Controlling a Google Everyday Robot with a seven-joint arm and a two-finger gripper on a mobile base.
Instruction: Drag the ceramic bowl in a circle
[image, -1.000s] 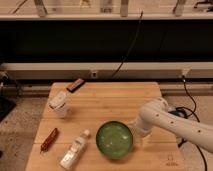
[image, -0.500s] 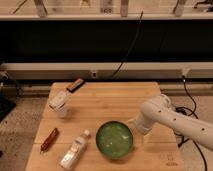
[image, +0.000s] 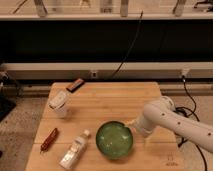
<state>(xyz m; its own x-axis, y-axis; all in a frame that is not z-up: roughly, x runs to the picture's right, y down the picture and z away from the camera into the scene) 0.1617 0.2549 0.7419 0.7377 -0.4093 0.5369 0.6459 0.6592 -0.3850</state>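
Note:
A green ceramic bowl (image: 114, 139) sits upright on the wooden table (image: 110, 102), near its front edge, a little right of the middle. My white arm reaches in from the right. The gripper (image: 134, 128) is at the bowl's right rim, low over the table, and appears to touch the rim. The arm's wrist covers most of it.
A clear plastic cup (image: 59, 104) stands at the left of the table. A dark flat bar (image: 75, 85) lies at the back left. A red-brown packet (image: 48, 139) and a lying white bottle (image: 74, 149) are at the front left. Cables hang behind the table.
The gripper at the bowl's rim has moved slightly up. The bowl and the other objects have not moved.

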